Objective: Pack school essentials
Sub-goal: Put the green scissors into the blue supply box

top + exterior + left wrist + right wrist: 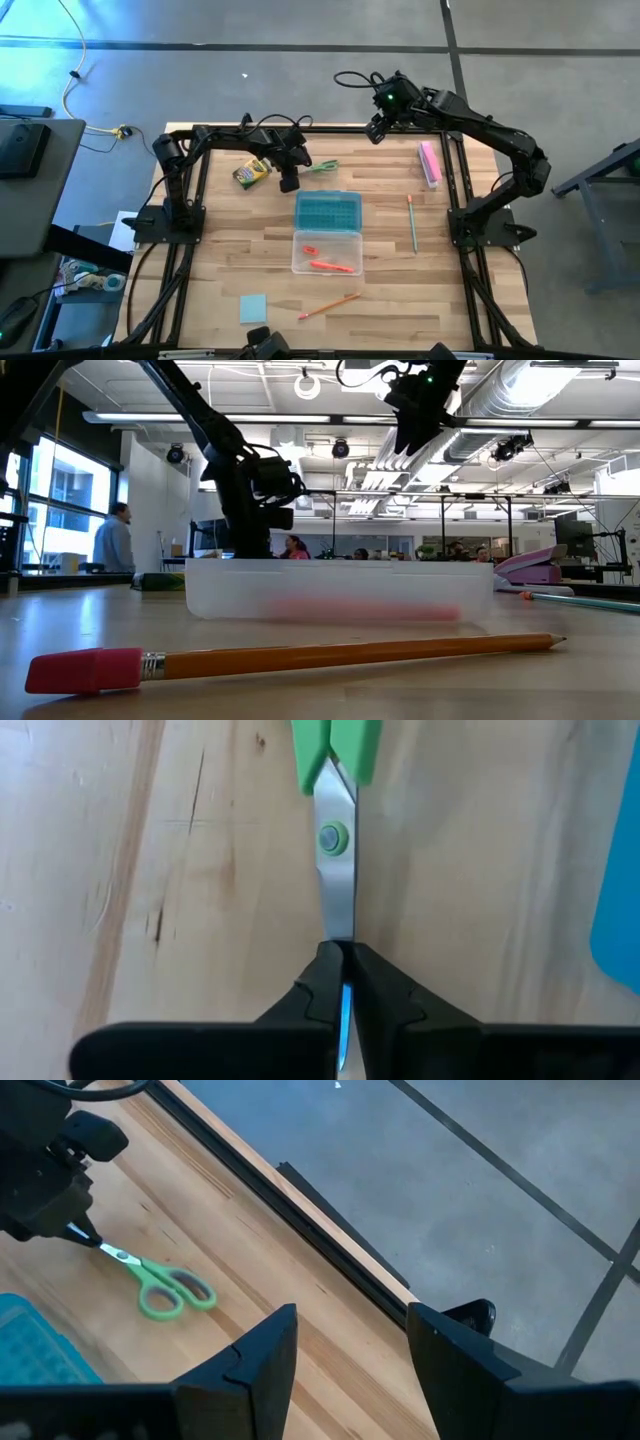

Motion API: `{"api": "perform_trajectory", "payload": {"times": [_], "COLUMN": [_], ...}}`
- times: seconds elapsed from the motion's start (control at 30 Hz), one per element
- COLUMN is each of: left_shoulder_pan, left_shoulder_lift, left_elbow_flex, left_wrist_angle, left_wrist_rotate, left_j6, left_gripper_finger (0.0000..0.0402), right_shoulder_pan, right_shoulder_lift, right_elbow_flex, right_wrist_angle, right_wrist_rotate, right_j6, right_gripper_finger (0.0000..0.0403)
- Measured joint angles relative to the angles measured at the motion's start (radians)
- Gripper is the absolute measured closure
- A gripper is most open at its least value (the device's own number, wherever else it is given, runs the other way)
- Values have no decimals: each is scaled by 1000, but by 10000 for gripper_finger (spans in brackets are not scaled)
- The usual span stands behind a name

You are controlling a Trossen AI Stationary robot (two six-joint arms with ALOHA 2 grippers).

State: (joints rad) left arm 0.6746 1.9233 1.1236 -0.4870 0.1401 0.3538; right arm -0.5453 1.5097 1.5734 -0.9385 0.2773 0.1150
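Note:
The green-handled scissors lie near the table's far edge, and my left gripper is shut on their blades. The yellow-green crayon box lies to its left. The clear case holds the orange pen and the tiny red piece. Its teal lid lies beside it on the far side. The orange pencil and the light-blue note pad lie near the near edge, and the thin green pencil lies to the right. My right gripper is open, high over the far edge. My left gripper pinches the scissors' shut blades between its two fingers, near the blade tips. The fingers lie along the blades, coming from the table's left. The green handles point away from the gripper and look to be resting on the wood.
The pink bar lies by the far right corner. Black frame rails run along the table's left, right and far sides. Bare wood lies between the crayon box and the note pad. People stand in the room beyond the table.

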Motion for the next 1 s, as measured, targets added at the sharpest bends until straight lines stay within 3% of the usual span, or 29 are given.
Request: {"api": "perform_trajectory", "payload": {"times": [0.53, 1.0], "left_shoulder_pan": [3, 1], "left_shoulder_lift": [-39, -38], "left_elbow_flex": [-4, -3], "left_wrist_angle": [-15, -10], "left_wrist_rotate": [55, 2], "left_j6": [-7, -12], "left_gripper_finger": [401, 393], "right_shoulder_pan": [0, 0], "right_shoulder_lift": [0, 0], "right_elbow_flex": [0, 0], "right_wrist_angle": [0, 0], "right_wrist_rotate": [0, 0], "right_j6": [0, 0], "right_gripper_finger": [222, 222]}}
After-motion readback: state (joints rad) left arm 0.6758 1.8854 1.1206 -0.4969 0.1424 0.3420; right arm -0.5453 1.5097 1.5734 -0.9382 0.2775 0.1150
